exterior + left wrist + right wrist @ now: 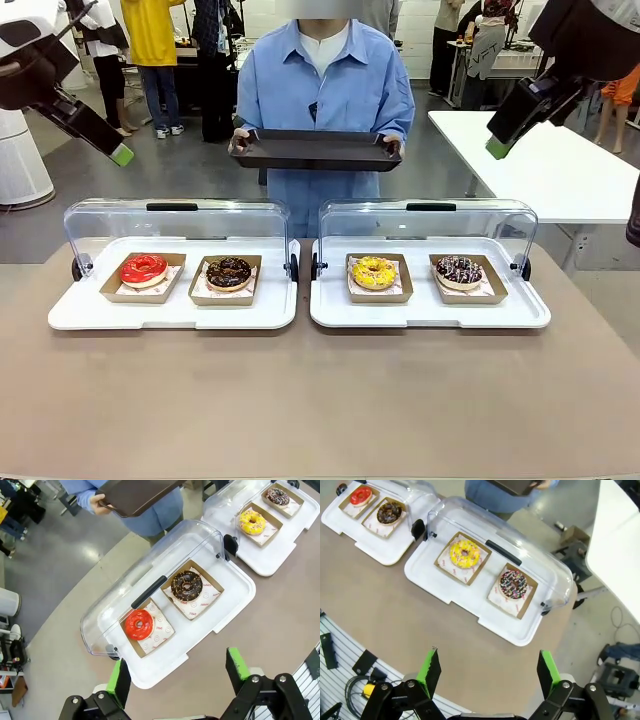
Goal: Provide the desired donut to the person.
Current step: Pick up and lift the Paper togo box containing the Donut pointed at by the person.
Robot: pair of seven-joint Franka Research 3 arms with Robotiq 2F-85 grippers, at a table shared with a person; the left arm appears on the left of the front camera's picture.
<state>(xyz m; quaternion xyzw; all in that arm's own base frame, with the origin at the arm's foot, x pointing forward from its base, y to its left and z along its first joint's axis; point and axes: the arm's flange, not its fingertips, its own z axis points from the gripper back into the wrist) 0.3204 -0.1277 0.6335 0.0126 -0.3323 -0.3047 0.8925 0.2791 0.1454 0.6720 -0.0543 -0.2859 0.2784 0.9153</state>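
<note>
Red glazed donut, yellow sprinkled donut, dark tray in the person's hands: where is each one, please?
Red glazed donut [132,270]: front view, left side of its ring.
Yellow sprinkled donut [362,273]: front view, left side of its ring.
Dark rectangular plastic tray [315,152]: front view, its near wall.

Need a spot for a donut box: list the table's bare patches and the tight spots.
Bare: the wide tabletop strip on the robot's side of the left tray and right tray. Tight: the slit between those trays.

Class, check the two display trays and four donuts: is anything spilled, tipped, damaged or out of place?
Nothing stands out. The red donut, chocolate donut, yellow donut and sprinkled donut each sit in their own cardboard boxes on the white trays, both clear lids swung open.
</note>
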